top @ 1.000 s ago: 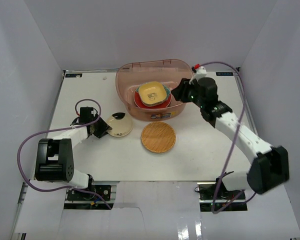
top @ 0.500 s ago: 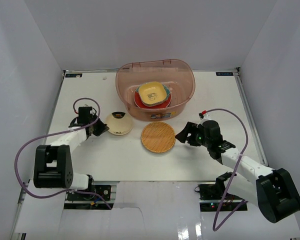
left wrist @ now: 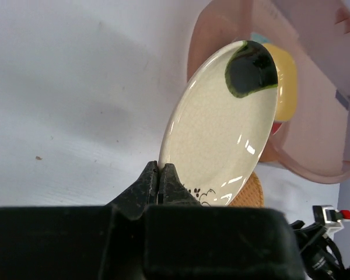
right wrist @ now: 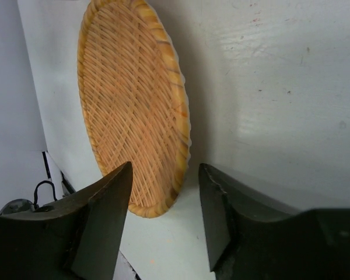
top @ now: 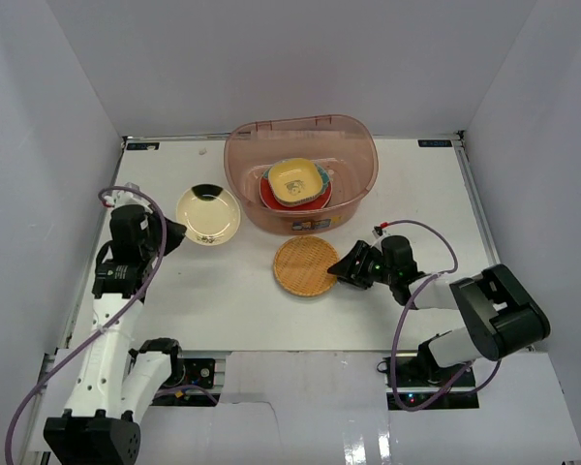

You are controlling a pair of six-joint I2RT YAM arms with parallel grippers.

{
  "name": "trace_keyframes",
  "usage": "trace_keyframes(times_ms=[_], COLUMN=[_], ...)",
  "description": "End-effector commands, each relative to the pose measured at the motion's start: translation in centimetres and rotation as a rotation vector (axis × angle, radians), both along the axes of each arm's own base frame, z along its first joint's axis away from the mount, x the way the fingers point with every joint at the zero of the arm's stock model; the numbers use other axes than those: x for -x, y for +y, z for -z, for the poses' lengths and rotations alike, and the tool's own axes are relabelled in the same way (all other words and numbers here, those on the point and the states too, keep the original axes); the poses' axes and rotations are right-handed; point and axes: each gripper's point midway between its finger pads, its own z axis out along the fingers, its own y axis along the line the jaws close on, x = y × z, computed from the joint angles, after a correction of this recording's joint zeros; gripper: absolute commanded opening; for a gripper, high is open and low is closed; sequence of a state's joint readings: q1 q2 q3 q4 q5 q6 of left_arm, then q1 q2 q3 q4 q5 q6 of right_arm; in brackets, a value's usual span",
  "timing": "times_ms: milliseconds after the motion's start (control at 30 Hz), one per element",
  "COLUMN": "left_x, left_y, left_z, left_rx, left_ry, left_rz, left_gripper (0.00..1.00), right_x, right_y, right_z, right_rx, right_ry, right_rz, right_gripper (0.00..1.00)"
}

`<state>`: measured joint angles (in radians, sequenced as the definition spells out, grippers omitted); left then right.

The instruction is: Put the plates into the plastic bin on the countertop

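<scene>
My left gripper (top: 171, 232) is shut on the rim of a cream round plate (top: 208, 214) with a dark patch and holds it above the countertop (top: 213, 300), left of the plastic bin (top: 358, 170). In the left wrist view the fingertips (left wrist: 158, 178) pinch the plate (left wrist: 221, 128). The bin holds a stack with a yellow squarish plate (top: 294, 178) on top of red and teal ones. The orange woven plate (top: 306, 264) lies in front of the bin. My right gripper (top: 346, 266) is open at its right edge; in the right wrist view (right wrist: 163, 192) the rim (right wrist: 184, 134) sits between the jaws.
White walls surround the countertop. Purple cables loop beside both arms. The bin (left wrist: 315, 116) shows at the right of the left wrist view.
My left gripper has lifted the cream plate off the countertop and swung it up and left. My right arm has come from the bin down to the woven plate's right edge.
</scene>
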<state>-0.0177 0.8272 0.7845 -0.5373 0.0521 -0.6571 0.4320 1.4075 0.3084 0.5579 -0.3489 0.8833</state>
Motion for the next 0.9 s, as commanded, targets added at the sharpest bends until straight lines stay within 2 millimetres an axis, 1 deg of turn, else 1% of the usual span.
trace_keyframes(times_ms=[0,33,67,100,133,167,200,233,267,300,333,367,400,433,467,500,533,567,600,633,667,700,733,767,800,833,867], left_x=[1.1,0.8,0.7,0.4,0.1,-0.5,-1.1,-1.5,-2.5,-3.4,-4.1,-5.6,-6.4,-7.2,-8.8,-9.5,-10.2,-10.5,-12.2,-12.9,-13.4,-14.9,-15.7,-16.4,-17.1,-18.2,-18.9], left_y=[0.8,0.6,0.3,0.0,-0.4,-1.6,-2.4,-3.2,-4.9,-5.7,-6.2,-7.2,-7.7,-8.2,-9.4,-10.2,-11.0,-12.8,-13.7,-14.4,-15.5,-16.2,-16.6,-17.3,-17.7,-18.2,-18.5], left_z=[-3.2,-5.6,-7.1,-8.8,-12.3,-13.4,-15.2,-17.7,-17.6,-18.5,-18.8,-18.9,-18.9,-19.3,-17.8,-17.2,-16.7,-16.8,-14.7,-13.8,-13.8,-11.6,-10.8,-11.1,-10.3,-8.2,-8.3], left_rx=[-0.046,-0.039,-0.025,-0.017,-0.011,0.017,0.031,0.062,0.113,0.134,0.151,0.175,0.178,0.169,0.155,0.147,0.140,0.134,0.118,0.112,0.112,0.110,0.103,0.101,0.101,0.100,0.091], left_ry=[-0.028,-0.084,-0.117,-0.157,-0.236,-0.253,-0.299,-0.348,-0.327,-0.349,-0.343,-0.329,-0.322,-0.329,-0.292,-0.273,-0.258,-0.258,-0.207,-0.186,-0.184,-0.140,-0.127,-0.136,-0.118,-0.076,-0.080], left_rz=[-0.016,-0.010,0.006,0.019,0.038,0.105,0.148,0.185,0.274,0.313,0.333,0.358,0.368,0.373,0.375,0.387,0.398,0.432,0.431,0.442,0.460,0.456,0.453,0.457,0.459,0.461,0.462], left_gripper=[0.00,0.00,0.00,0.00,0.00,0.00,0.00,0.00,0.00,0.00,0.00,0.00,0.00,0.00,0.00,0.00,0.00,0.00,0.00,0.00,0.00,0.00,0.00,0.00,0.00,0.00,0.00], right_x=[-1.1,-1.1,-1.1,-1.1,-0.6,-0.8,-0.7,-0.7,-0.4,-0.2,-0.2,0.3,0.3,0.6,0.9,0.9,0.9,0.7,0.7,0.4,0.1,0.2,-0.2,-0.2,-0.1,-0.1,0.0], right_y=[1.1,1.2,1.4,1.5,1.4,1.5,1.5,1.4,1.1,0.9,0.8,0.4,0.3,0.1,-0.2,-0.5,-0.7,-1.0,-1.3,-1.7,-2.2,-2.6,-3.2,-3.4,-3.7,-3.9,-4.0], right_z=[-1.0,-0.7,-0.3,-0.2,0.3,-0.1,-0.1,-0.7,-0.6,-0.7,-2.1,-1.9,-3.7,-4.3,-6.1,-7.1,-8.2,-9.6,-12.5,-13.9,-15.5,-18.5,-19.8,-21.0,-23.7,-24.9,-27.4], right_rx=[-0.074,-0.075,-0.078,-0.091,-0.095,-0.112,-0.117,-0.124,-0.113,-0.103,-0.114,-0.092,-0.099,-0.094,-0.083,-0.072,-0.065,-0.045,-0.055,-0.024,-0.006,-0.009,0.010,0.011,-0.002,-0.005,-0.021], right_ry=[-0.023,-0.014,-0.001,0.009,0.030,0.009,0.010,-0.011,-0.009,-0.020,-0.067,-0.056,-0.127,-0.148,-0.204,-0.237,-0.276,-0.297,-0.383,-0.446,-0.491,-0.550,-0.591,-0.620,-0.674,-0.698,-0.750], right_rz=[0.000,-0.004,-0.010,-0.009,-0.011,-0.007,0.000,0.001,0.008,0.005,0.001,0.003,-0.008,-0.017,-0.028,-0.027,-0.029,-0.020,-0.011,-0.012,0.012,0.027,0.053,0.063,0.076,0.086,0.095], right_gripper=[0.54,0.51,0.47,0.35,0.27,0.21,0.11,0.09,0.08,0.08,0.08,0.08,0.08,0.08,0.08,0.08,0.08,0.08,0.08,0.08,0.08,0.08,0.08,0.08,0.08,0.08,0.08])
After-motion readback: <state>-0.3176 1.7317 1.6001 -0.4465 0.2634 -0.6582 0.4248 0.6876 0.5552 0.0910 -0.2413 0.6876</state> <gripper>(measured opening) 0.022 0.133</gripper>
